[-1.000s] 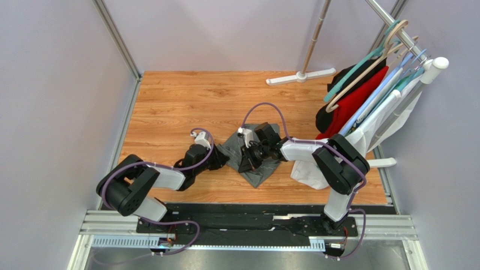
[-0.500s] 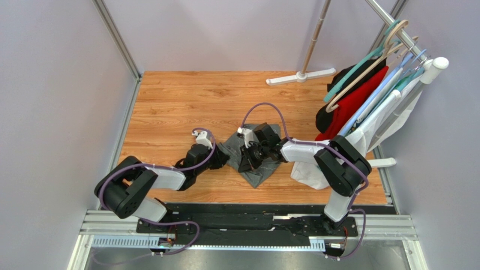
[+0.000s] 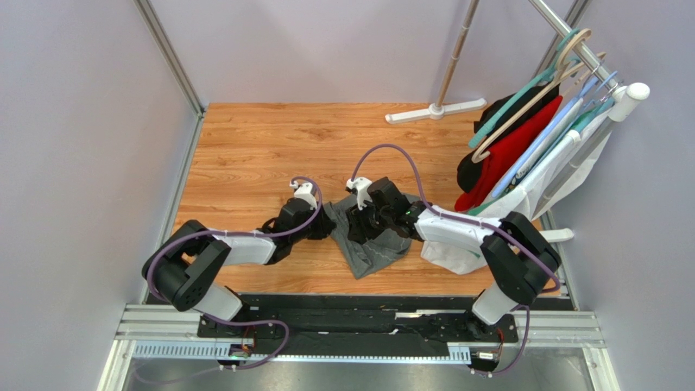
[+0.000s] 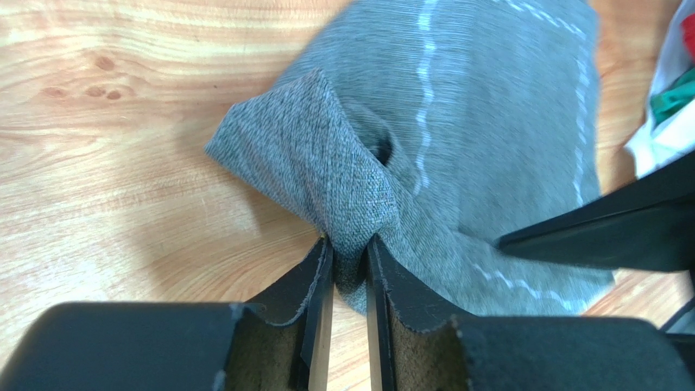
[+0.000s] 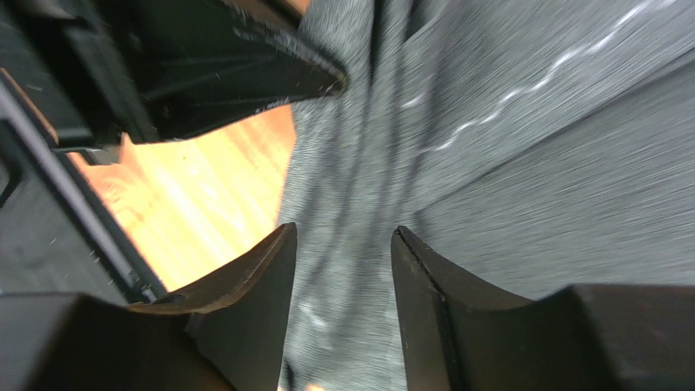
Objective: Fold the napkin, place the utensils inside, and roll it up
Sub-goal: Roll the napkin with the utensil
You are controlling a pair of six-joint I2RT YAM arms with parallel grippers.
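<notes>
The dark grey napkin lies bunched on the wooden table between the two arms, its pale stitched line showing in the left wrist view. My left gripper is shut on a raised fold at the napkin's left edge. The right gripper stands open just above the cloth, with only fabric below the gap and nothing pinched. One finger of the left gripper shows in the right wrist view, close to the right gripper. The utensils are out of view.
A white cloth lies on the table right of the napkin, under the right arm. Red and black garments hang on a rack at the right. A stand's white foot rests at the back. Bare wood lies to the left.
The right gripper has opened and let go of the napkin. The left gripper stayed roughly in place with its fold. The napkin now sits about as wide and bunched as before.
</notes>
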